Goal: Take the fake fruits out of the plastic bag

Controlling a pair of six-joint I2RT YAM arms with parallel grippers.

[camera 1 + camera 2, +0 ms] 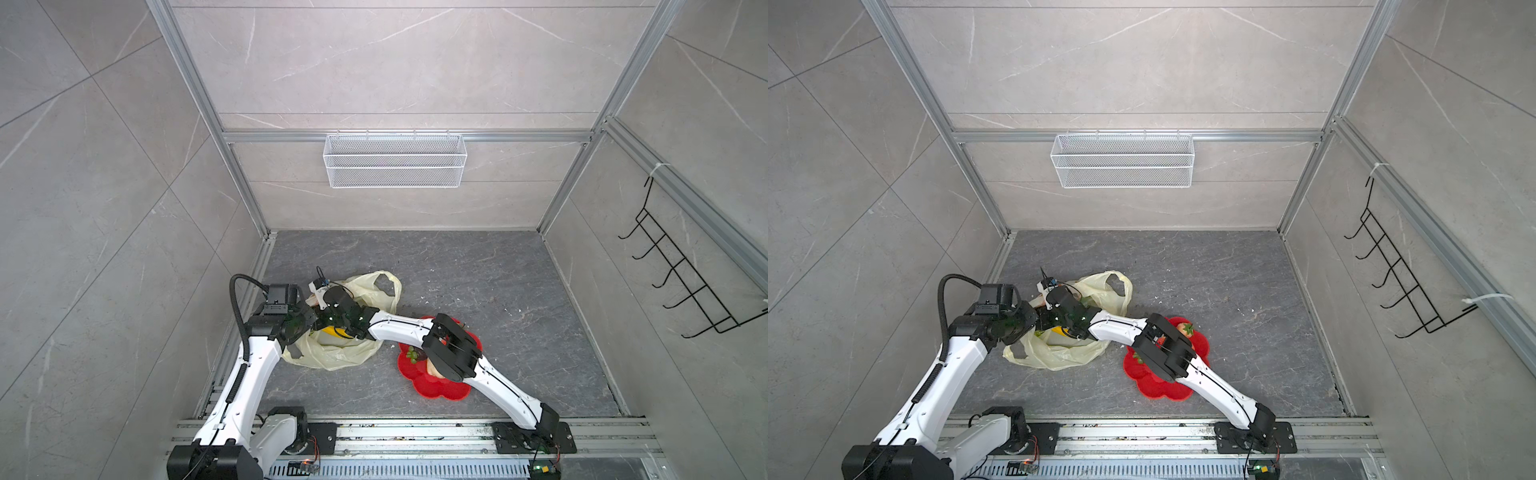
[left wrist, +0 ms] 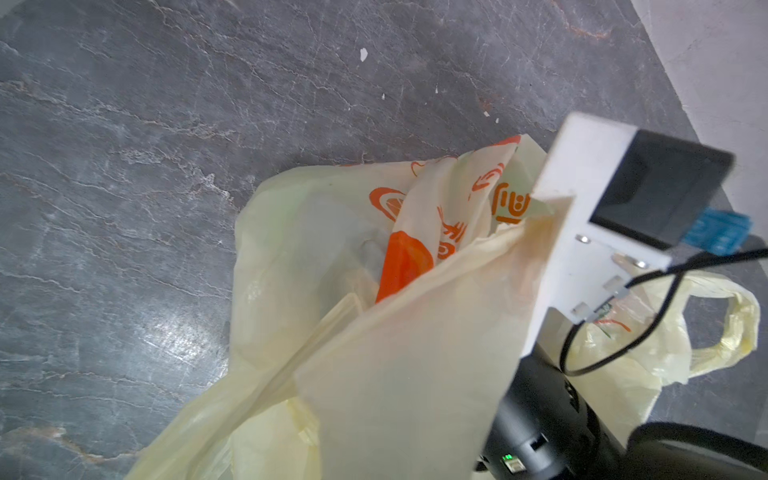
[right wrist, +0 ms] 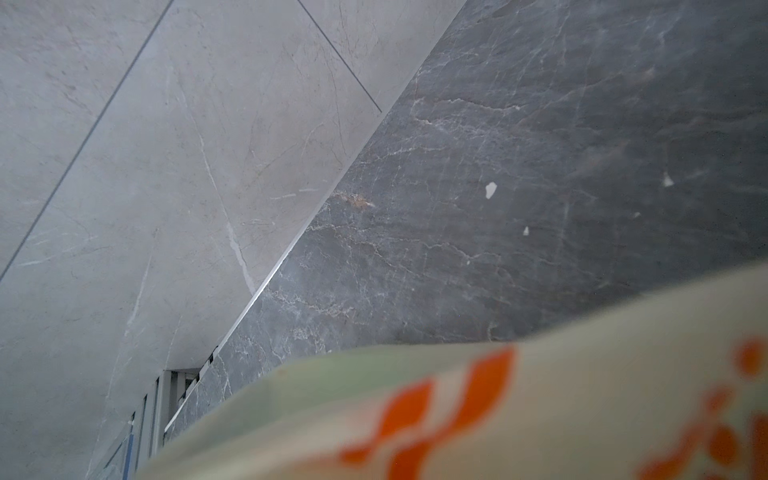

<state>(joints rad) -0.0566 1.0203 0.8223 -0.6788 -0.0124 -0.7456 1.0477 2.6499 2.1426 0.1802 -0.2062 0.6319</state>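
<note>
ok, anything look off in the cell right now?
White flecks lie scattered on the dark floor near the bag, and more specks litter the front rail. They look like loose debris, not part of the task. Nothing else stands out.

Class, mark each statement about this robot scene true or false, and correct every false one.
1. In both top views the plastic bag lies to the left of the red plate. True.
2. The red plate holds no fruit. False: pieces of fruit lie on it.
3. The white mesh basket hangs on the back wall. True.
4. The right arm reaches up to the mesh basket. False: it stretches low over the plate to the bag.
</note>
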